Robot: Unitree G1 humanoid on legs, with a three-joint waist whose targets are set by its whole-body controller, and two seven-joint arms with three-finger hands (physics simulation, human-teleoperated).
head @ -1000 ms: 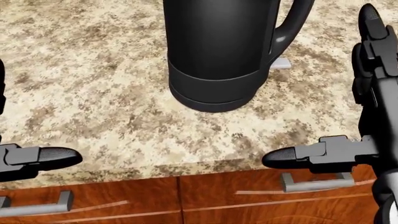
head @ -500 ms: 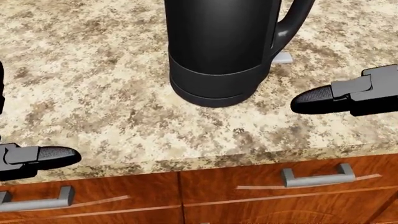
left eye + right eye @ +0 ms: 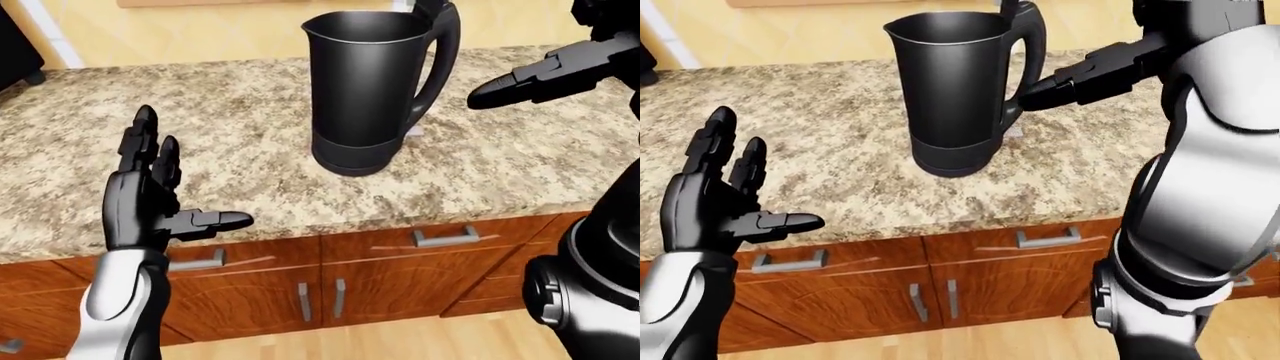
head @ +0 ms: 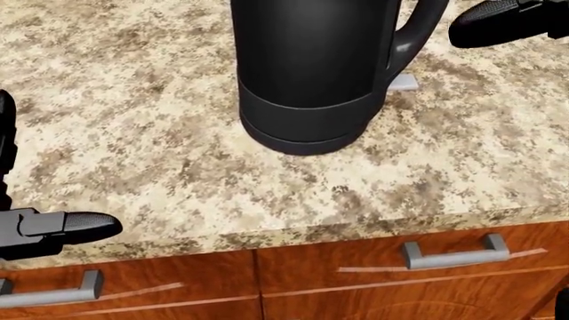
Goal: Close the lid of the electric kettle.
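Observation:
The black electric kettle (image 3: 365,97) stands upright on the granite counter (image 3: 230,150). Its top rim (image 3: 365,19) is open, and the lid (image 3: 432,7) stands up behind the handle (image 3: 440,67) at the top edge of the left-eye view. My left hand (image 3: 195,172) is open, palm inward, over the counter's near edge and well left of the kettle. My right hand (image 3: 530,52) is open and raised at the upper right. One finger (image 3: 1040,94) points left at the handle, close beside it. The head view shows only the kettle's lower body (image 4: 307,80).
A small grey tab (image 4: 405,83) sticks out by the kettle's base. Below the counter edge are wooden drawers with metal handles (image 3: 445,238) and cabinet doors, with wood floor beneath. A dark object (image 3: 15,45) is at the top left. My right arm (image 3: 1200,187) fills the right-eye view's right side.
My right hand has risen from the counter's edge to the height of the kettle handle, at the head view's top right. My left hand has barely moved.

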